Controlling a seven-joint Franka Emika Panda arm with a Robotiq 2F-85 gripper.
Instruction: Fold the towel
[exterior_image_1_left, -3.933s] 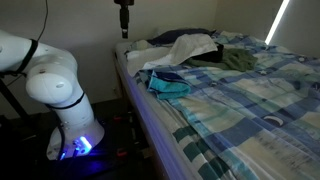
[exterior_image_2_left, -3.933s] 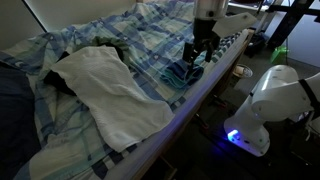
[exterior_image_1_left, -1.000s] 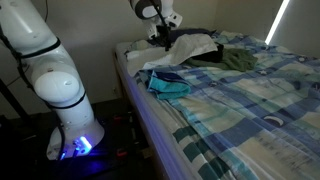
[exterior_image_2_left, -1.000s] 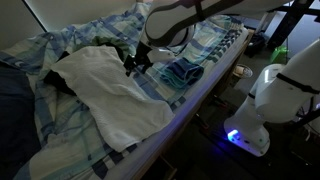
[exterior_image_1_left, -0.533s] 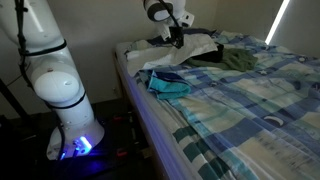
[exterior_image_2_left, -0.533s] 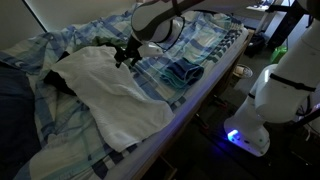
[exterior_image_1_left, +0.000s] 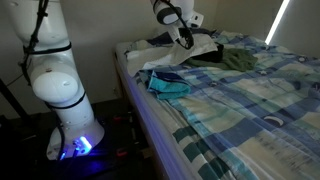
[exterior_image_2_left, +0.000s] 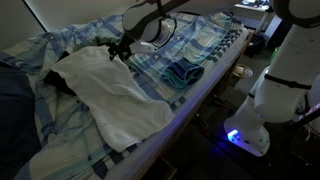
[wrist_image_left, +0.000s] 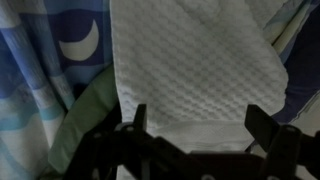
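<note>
jaws spread wide and empty in the wrist view, one finger low at each side of the frame, hanging just above the towel (wrist_image_left: 190, 70) without pinching any of it. the arm (exterior_image_1_left: 168, 12) reaches in over the far part of the bed, and in an exterior view (exterior_image_2_left: 150, 18) its tip sits at the towel's upper end.

the towel lies open and rumpled on the tabletop (exterior_image_1_left: 255, 105), which is a bed under a blue plaid cover. in an exterior view (exterior_image_2_left: 110, 90) it sprawls from near the bed's middle out to the near edge, where one corner sags over the side. no fold shows in it: no edge is brought over another and no crease is laid. my judgement is that the task is at its very start, with a grasp of an edge or corner not yet made and the whole fold left to do.

beside the towel lies an olive-green garment (exterior_image_1_left: 238, 60), its edge showing by the towel in the wrist view (wrist_image_left: 85, 125). a smaller teal cloth (exterior_image_1_left: 168, 85) sits bunched near the bed's side, apart from the towel. the cover is wrinkled all over, so the cloth may drag. the room is dim, with a plain wall (exterior_image_1_left: 95, 25) behind and a blue glow at the robot's base (exterior_image_1_left: 78, 146).
</note>
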